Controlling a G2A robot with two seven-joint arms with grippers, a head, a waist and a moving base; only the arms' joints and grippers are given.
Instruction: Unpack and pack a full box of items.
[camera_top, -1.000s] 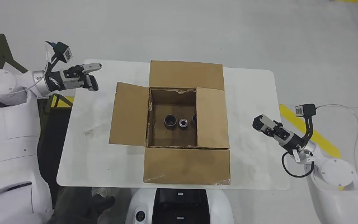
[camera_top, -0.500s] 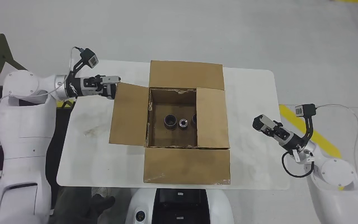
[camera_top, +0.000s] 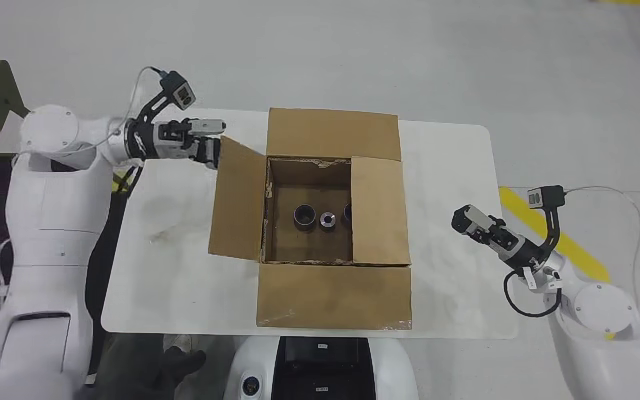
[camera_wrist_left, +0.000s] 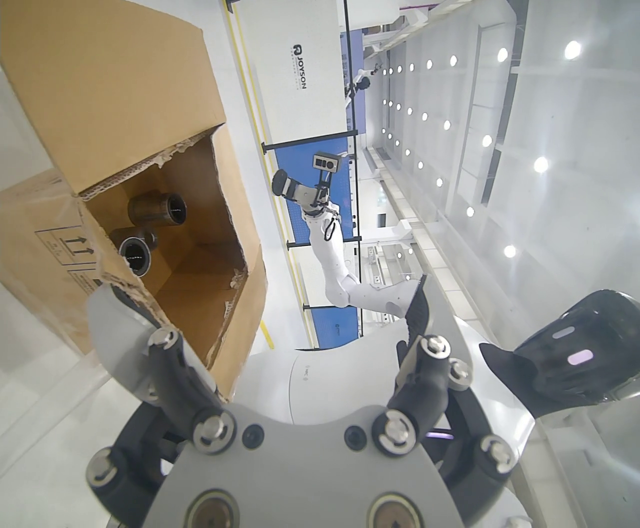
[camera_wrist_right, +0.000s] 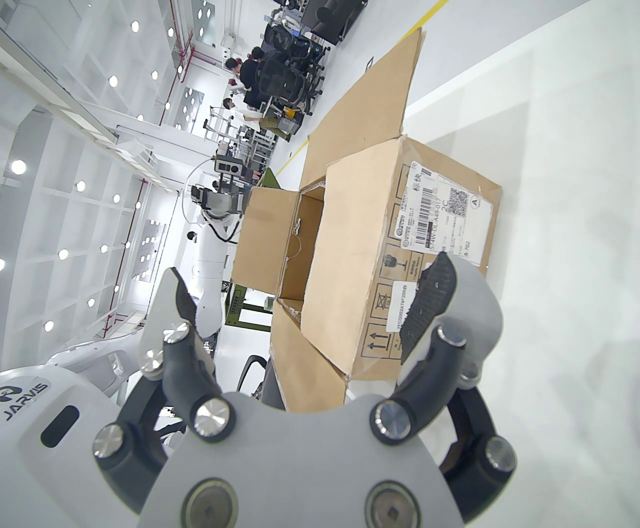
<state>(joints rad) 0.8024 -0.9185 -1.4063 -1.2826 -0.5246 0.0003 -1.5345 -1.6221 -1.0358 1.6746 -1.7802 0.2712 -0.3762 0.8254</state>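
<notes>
A brown cardboard box (camera_top: 335, 295) stands mid-table with its flaps spread. Dark metal cylinders (camera_top: 304, 215) lie on its floor; two of them (camera_wrist_left: 157, 209) appear in the left wrist view. My left gripper (camera_top: 205, 140) is at the far corner of the left flap (camera_top: 238, 205), which is tilted up off the table. It is open (camera_wrist_left: 265, 315), and one finger (camera_wrist_left: 115, 320) rests against the flap's torn edge. My right gripper (camera_top: 462, 218) hangs open (camera_wrist_right: 307, 295) over the table's right side, apart from the box (camera_wrist_right: 350, 240), with nothing between its fingers.
The white table (camera_top: 170, 270) has bare room left of the box and a narrower strip on its right (camera_top: 450, 280). The right flap (camera_top: 380, 210) lies folded over part of the box opening.
My left arm has swung in from the table's far-left corner to the box. The left flap, flat a second ago, now stands partly raised. The right arm has kept still.
</notes>
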